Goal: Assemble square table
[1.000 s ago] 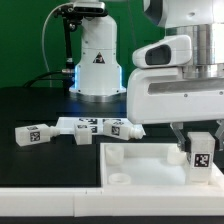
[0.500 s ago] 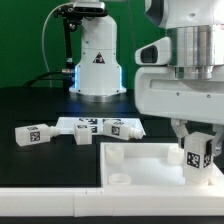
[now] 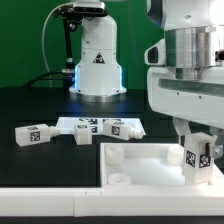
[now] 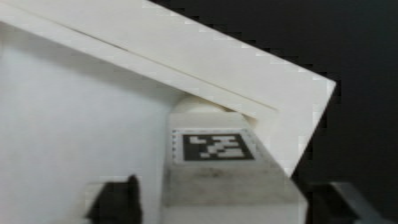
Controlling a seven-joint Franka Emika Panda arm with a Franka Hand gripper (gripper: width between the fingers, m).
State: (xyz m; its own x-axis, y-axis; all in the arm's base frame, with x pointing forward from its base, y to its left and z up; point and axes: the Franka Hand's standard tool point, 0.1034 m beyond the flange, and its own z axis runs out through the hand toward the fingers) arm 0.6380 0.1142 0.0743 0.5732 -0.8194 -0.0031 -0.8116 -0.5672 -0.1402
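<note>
**Exterior view.** The gripper [image 3: 197,137] hangs over the near corner of the square table top [image 3: 140,165], on the exterior view's right. A standing leg [image 3: 198,155] is upright in that corner, with its black-and-white tag facing the camera. The dark fingers [image 3: 179,129] flank the upper part of this leg. From this angle it is not clear whether they press on it.

The top lies flat on the black table [image 3: 40,110], rim upward, and a round socket [image 3: 118,179] shows in its near corner on the exterior view's left. A lone leg [image 3: 32,135] lies on its side on the black surface, well apart from the top on the exterior view's left. A cluster of legs [image 3: 105,127] lies just behind the top's rear rim. The arm's base [image 3: 97,60] stands behind them. A long white rail [image 3: 50,207] runs across the foreground, just in front of the top.

**Wrist view.** The standing leg [image 4: 221,165] is seen from above, tucked into the corner where two raised rim walls [image 4: 267,85] of the top meet. Its tag is sharp enough to make out. The gripper [image 4: 222,200] has one black fingertip [image 4: 118,200] on each side of the leg. A strip of pale surface shows between the left fingertip and the leg, so the jaws stand spread and grip nothing. The leg stands on its own in the corner.
</note>
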